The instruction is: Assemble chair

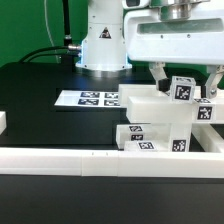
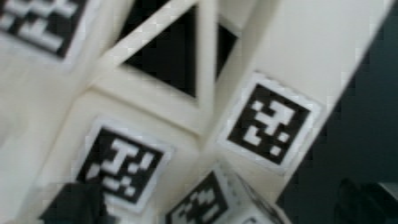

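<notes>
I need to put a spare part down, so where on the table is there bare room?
Bare black table lies at the exterior view's left, between the marker board, the rail and the left edge. Crowded at the right: chair parts clustered under the gripper.

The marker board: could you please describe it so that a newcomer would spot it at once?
On the black table, in front of the robot's white base, lies the marker board, to the exterior view's left of the chair parts. Unlike those blocky parts, it is a thin flat sheet showing two rows of tags.
</notes>
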{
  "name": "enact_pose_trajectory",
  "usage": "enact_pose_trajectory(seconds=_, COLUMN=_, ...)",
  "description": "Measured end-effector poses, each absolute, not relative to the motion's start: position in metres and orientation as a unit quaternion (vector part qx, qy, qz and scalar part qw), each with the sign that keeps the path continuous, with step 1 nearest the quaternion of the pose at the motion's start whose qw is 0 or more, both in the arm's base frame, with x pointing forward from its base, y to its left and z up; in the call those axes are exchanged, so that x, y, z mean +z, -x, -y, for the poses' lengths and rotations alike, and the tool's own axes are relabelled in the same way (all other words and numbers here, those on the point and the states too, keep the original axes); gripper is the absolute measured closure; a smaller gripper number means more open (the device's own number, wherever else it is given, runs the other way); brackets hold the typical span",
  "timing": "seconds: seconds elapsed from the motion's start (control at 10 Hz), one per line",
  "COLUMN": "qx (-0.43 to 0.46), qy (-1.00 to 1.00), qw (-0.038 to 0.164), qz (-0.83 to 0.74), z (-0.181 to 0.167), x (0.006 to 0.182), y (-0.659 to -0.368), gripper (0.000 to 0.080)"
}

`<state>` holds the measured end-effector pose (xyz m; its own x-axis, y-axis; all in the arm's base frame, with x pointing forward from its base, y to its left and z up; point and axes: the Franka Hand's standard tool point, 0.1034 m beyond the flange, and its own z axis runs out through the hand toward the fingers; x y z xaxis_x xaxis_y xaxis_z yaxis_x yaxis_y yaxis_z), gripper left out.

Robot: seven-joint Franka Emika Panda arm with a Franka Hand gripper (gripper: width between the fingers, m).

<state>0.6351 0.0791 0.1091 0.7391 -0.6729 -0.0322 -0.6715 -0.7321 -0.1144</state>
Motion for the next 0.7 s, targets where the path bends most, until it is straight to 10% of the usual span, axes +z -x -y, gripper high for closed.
enact_pose_trajectory(seconds=0.7, qx=-0.015, qy=0.996, qw=0.029, qz=-0.080, z=-0.0758, x=0.1103, y=-0.6358, gripper=0.0151)
